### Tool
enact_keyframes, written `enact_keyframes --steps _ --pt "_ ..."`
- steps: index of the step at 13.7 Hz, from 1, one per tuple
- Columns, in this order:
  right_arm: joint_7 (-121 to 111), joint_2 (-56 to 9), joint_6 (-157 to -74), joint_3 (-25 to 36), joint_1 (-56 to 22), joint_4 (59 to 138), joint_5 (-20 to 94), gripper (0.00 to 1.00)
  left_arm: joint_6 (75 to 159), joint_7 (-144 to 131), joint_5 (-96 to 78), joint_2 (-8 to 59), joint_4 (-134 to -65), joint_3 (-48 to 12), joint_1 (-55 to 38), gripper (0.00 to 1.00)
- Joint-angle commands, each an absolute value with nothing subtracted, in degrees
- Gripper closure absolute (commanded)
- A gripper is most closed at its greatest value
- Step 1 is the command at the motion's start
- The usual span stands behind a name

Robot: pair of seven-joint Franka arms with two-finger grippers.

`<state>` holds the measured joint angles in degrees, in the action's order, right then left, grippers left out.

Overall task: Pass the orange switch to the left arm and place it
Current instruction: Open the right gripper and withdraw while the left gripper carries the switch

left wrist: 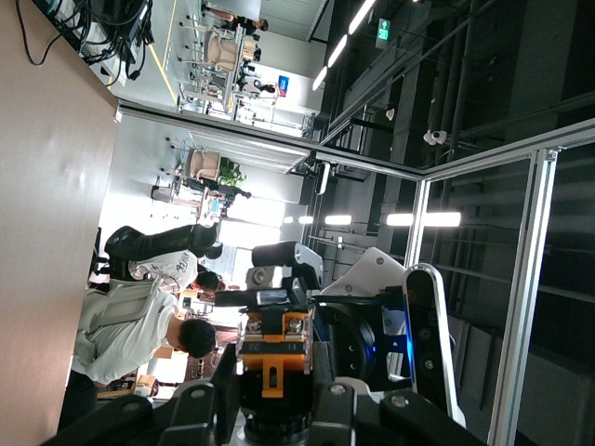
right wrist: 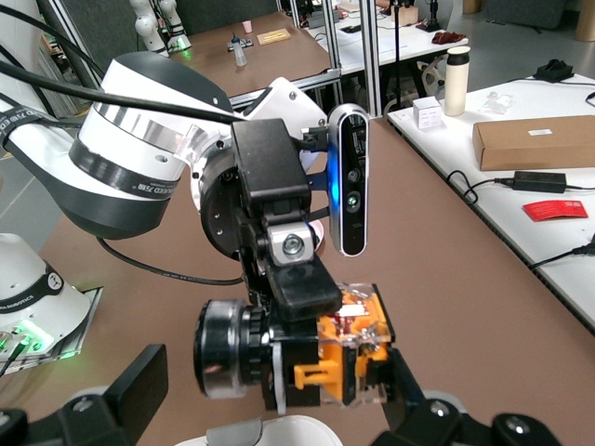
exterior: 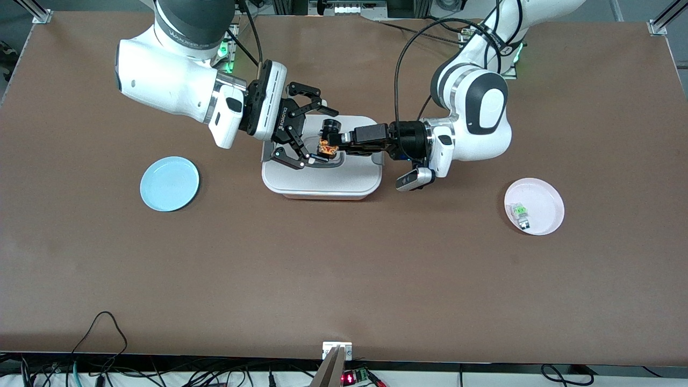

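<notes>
The orange switch (exterior: 325,146) is up in the air over the white box (exterior: 322,183). My left gripper (exterior: 334,144) is shut on it, gripping the black body; in the left wrist view the switch (left wrist: 274,358) sits between the fingers (left wrist: 197,395). My right gripper (exterior: 321,137) is open wide around the switch from the right arm's end. In the right wrist view the switch (right wrist: 335,358) hangs between my open fingers (right wrist: 139,383), with one finger close by its orange end. The box's lid (right wrist: 279,435) shows just under it.
A light blue plate (exterior: 169,184) lies toward the right arm's end of the table. A pink plate (exterior: 534,206) toward the left arm's end holds a grey-white component with a green top (exterior: 520,210). Cables run along the table's near edge.
</notes>
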<state>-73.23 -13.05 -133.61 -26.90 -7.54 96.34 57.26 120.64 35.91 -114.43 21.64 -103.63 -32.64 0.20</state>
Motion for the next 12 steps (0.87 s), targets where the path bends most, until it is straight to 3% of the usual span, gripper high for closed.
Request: enact_keyframes --steps 1,9,12 --pt "-72.2 -11.0 -133.1 -25.6 -7.5 96.1 57.9 0.00 120.5 36.2 -106.0 22.0 -102.0 -32.5 3.1 1.00" --pt "-71.3 -10.6 -124.2 -16.4 -6.6 98.9 56.6 0.00 113.6 31.1 -62.5 22.1 -96.2 -32.3 12.8 1.00" --pt "-61.7 -10.9 -124.4 -12.5 -6.5 101.0 42.6 0.00 110.8 31.0 -47.9 22.2 -95.5 -32.3 14.9 1.00"
